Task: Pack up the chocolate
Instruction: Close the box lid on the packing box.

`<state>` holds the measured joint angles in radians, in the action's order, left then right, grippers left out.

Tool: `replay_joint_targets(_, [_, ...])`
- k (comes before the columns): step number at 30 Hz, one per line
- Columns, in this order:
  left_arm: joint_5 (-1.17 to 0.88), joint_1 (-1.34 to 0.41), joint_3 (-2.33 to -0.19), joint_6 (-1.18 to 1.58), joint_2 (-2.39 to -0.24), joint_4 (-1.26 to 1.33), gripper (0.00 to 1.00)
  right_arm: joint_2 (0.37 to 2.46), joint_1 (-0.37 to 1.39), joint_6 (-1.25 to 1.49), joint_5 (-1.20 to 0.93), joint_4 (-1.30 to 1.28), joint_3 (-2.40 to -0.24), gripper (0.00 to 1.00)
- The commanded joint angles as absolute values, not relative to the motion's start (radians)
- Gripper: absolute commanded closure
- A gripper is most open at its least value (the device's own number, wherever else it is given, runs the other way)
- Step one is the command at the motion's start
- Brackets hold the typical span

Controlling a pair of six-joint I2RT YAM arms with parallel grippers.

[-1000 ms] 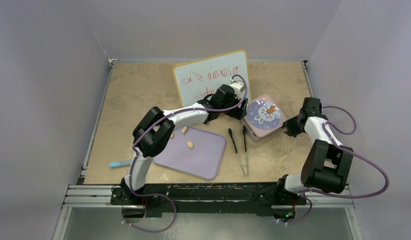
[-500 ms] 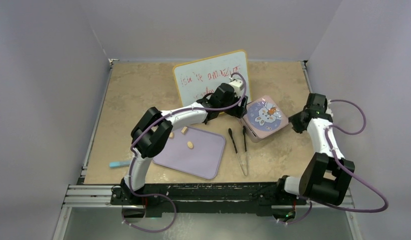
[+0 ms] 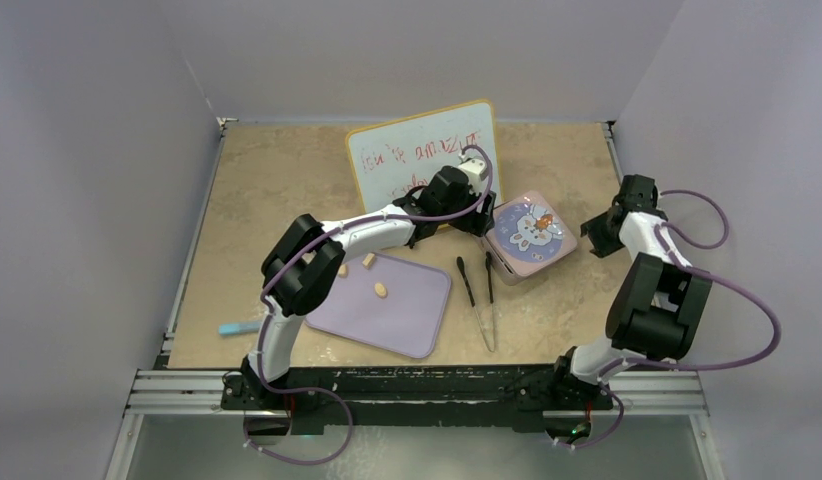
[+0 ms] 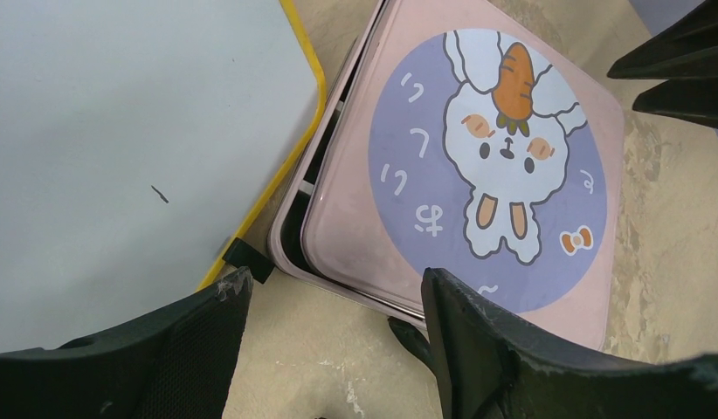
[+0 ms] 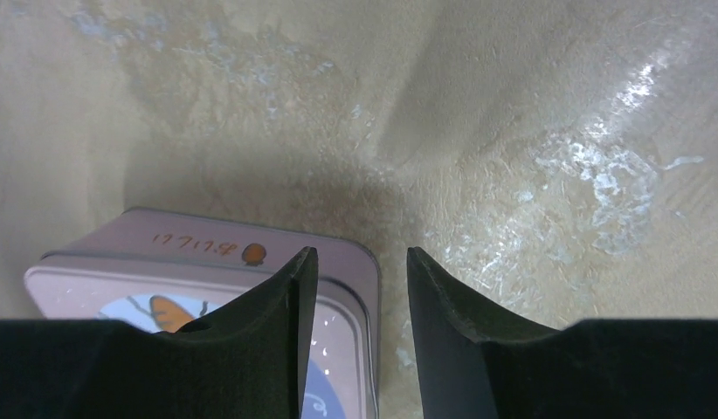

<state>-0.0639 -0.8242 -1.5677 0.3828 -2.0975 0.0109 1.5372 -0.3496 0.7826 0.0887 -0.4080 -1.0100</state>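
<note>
Two tan pieces of chocolate (image 3: 382, 290) lie on the lavender tray (image 3: 417, 320); a third piece (image 3: 342, 270) peeks out by the left arm. The pink box's bunny lid (image 3: 528, 233) (image 4: 478, 166) rests slightly askew, with a dark gap along its left edge. My left gripper (image 3: 477, 215) (image 4: 334, 288) hovers open at the box's left side, with the box's edge and some table showing between its fingers (image 4: 189, 349). To the right of the box, apart from it, my right gripper (image 3: 599, 226) (image 5: 354, 257) is open and empty. The box corner (image 5: 207, 253) shows beyond its left finger.
A yellow-framed whiteboard (image 3: 422, 150) (image 4: 120, 157) lies behind the box, touching its left side. Black tongs (image 3: 477, 295) lie between the tray and the box, one tip (image 4: 408, 336) near the box edge. A light blue pen (image 3: 237, 327) lies at the front left.
My right gripper has let go of the box's right side, drawn back to the right and opened wider. The left arm and the box have hardly moved.
</note>
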Motion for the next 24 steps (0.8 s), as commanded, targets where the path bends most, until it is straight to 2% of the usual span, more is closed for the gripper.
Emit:
replay_joint_targets(1, [-0.078, -0.824, -1.593, 0.381, -2.074, 0.031, 0.30, 1.597, -0.354, 0.810, 0.046, -0.402, -1.061, 0.56])
replay_joint_targets(24, [-0.088, -0.824, -1.590, 0.379, -2.083, 0.040, 0.31, 1.562, -0.352, 0.809, 0.002, -0.320, -0.955, 0.67])
